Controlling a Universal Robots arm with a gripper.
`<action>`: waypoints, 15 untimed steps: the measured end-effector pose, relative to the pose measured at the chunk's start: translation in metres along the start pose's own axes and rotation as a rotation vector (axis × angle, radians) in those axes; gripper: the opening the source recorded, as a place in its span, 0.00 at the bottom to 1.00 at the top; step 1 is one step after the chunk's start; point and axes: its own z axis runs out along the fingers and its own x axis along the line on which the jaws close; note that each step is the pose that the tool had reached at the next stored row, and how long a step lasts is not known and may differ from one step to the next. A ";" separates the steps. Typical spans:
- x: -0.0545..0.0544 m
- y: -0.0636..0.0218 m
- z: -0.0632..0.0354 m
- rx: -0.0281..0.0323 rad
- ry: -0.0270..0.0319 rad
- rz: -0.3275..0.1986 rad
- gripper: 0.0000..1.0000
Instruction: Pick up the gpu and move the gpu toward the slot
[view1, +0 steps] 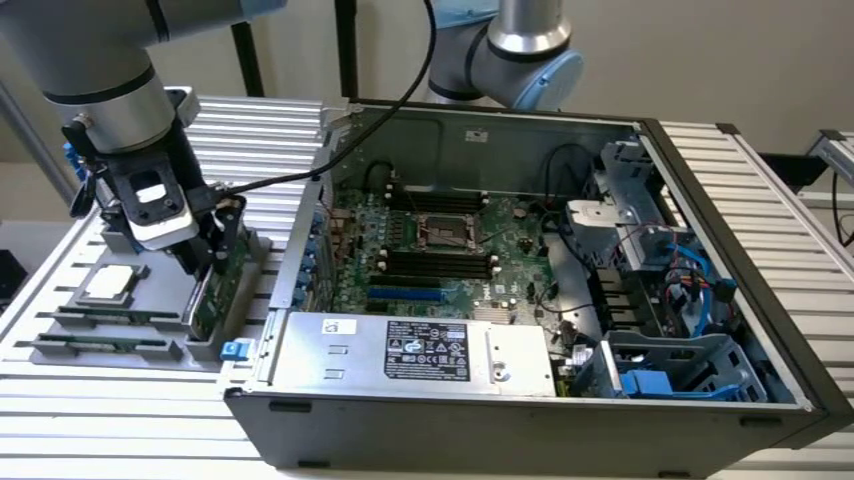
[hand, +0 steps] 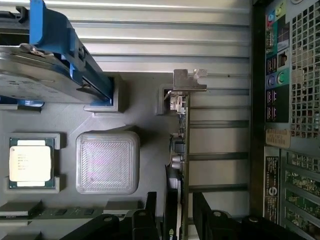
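Since the gpu is stood on edge in the gray tray, nothing's been lifted yet. The gripper is set down over one end of the card, fingers spread narrow either side of it, with a sliver of gap seen at one. Also parked in that tray: a CPU chip and memory sticks. At 3 o'clock of the tray, the open PC case is found, motherboard inside.
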 end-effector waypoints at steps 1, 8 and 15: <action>0.000 0.0003 0.0007 0.0000 0.0000 0.000 0.42; 0.000 0.0032 0.0055 0.0002 -0.0018 0.000 0.42; 0.001 0.0054 0.0077 0.0011 -0.0025 0.000 0.42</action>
